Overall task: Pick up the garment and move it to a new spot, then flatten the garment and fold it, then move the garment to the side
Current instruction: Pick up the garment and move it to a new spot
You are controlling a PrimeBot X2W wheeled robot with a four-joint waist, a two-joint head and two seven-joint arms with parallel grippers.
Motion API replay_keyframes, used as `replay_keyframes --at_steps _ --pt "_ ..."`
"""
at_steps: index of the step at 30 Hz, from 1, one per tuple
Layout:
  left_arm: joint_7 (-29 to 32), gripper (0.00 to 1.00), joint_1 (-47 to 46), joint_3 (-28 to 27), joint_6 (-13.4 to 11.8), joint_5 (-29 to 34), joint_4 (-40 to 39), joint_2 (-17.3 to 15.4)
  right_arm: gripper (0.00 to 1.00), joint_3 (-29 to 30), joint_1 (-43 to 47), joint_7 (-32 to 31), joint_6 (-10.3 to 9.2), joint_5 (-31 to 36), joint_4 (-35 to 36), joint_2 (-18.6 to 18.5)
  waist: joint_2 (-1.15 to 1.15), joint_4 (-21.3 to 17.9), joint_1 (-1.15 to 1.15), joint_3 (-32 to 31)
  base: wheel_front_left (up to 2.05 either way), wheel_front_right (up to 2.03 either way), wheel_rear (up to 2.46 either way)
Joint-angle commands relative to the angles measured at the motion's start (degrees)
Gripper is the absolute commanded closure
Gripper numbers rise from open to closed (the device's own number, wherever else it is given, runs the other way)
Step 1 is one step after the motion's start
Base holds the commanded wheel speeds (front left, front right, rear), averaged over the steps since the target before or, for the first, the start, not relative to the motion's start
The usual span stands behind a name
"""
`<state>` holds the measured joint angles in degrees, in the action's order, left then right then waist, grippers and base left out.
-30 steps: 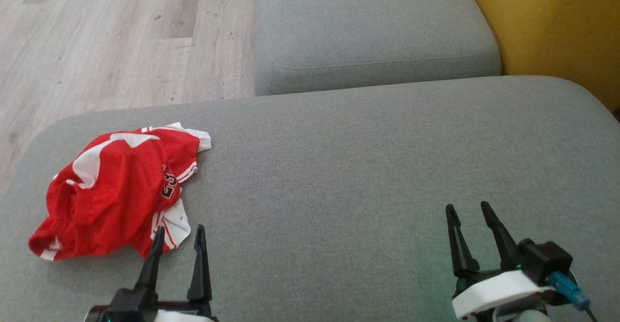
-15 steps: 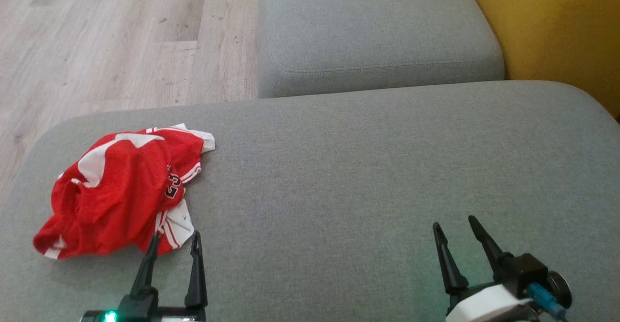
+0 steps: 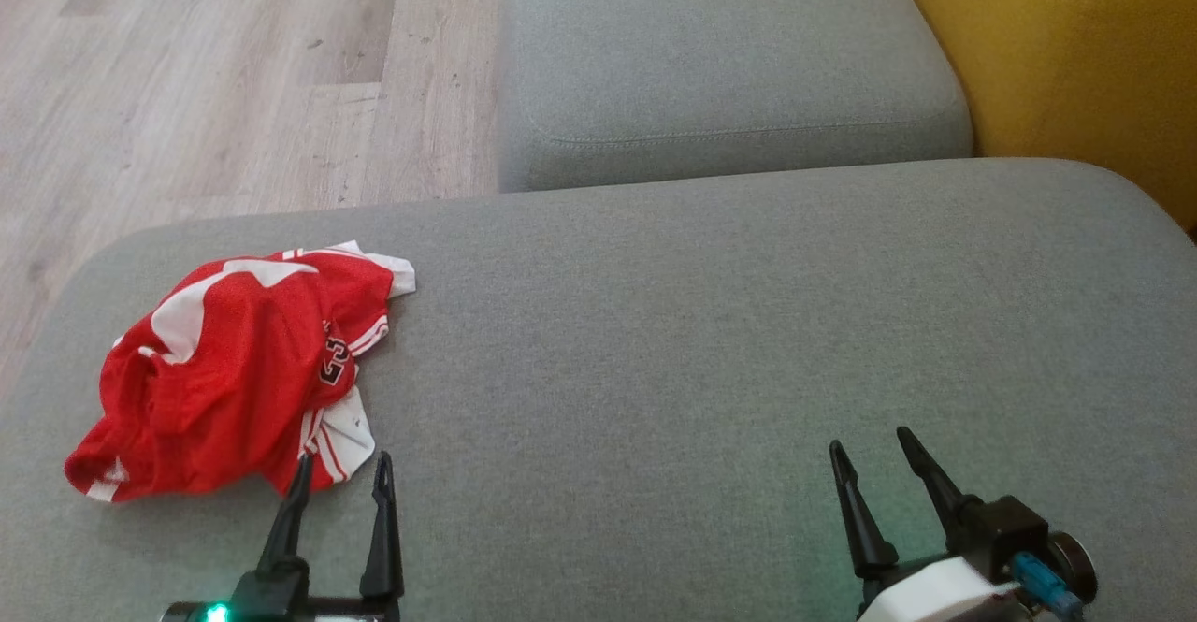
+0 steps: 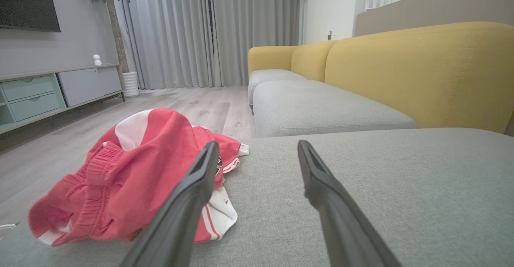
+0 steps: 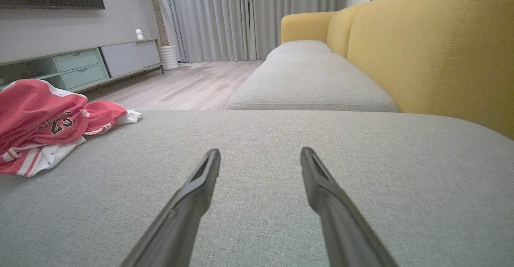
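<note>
Gaping wide, gripping nothing: left fingers (image 3: 382,510) and right fingers (image 3: 849,500) alike. Crumpled red garment (image 3: 224,369) just beside left fingers, well apart from right fingers.

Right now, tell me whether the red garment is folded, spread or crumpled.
Crumpled. The red garment lies bunched in a heap on the grey cushion, layers overlapping, its number partly hidden in a crease.

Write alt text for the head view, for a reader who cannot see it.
A crumpled red and white garment lies at the left of a grey sofa cushion. The open left gripper points at its near edge; the open right gripper hangs over bare cushion at the lower right.
</note>
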<state>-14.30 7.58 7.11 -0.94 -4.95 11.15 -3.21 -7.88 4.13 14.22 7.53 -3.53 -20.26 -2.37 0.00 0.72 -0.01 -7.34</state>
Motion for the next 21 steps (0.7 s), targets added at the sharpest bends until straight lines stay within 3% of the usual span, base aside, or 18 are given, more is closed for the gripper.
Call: replay_keyframes --at_steps 1,13,21 --pt "-0.70 0.00 -1.42 -2.16 0.29 0.81 -1.39 0.22 0.00 -1.42 -1.75 0.78 -0.04 -0.05 1.68 -0.51 0.00 0.00 0.01 -0.02 0.00 0.00 0.00" --pt "-0.70 0.00 -0.98 -2.83 0.56 1.40 -0.63 0.30 0.00 -0.84 -1.19 0.78 -0.04 0.10 1.80 -0.51 0.00 0.96 0.01 0.09 0.00 0.00 0.00" --pt "-0.70 0.00 -1.69 -3.51 0.65 1.99 -0.60 0.31 0.00 -0.64 -0.06 0.78 -0.04 -1.22 2.31 -0.51 0.00 5.69 0.01 0.81 0.00 0.00 0.00"
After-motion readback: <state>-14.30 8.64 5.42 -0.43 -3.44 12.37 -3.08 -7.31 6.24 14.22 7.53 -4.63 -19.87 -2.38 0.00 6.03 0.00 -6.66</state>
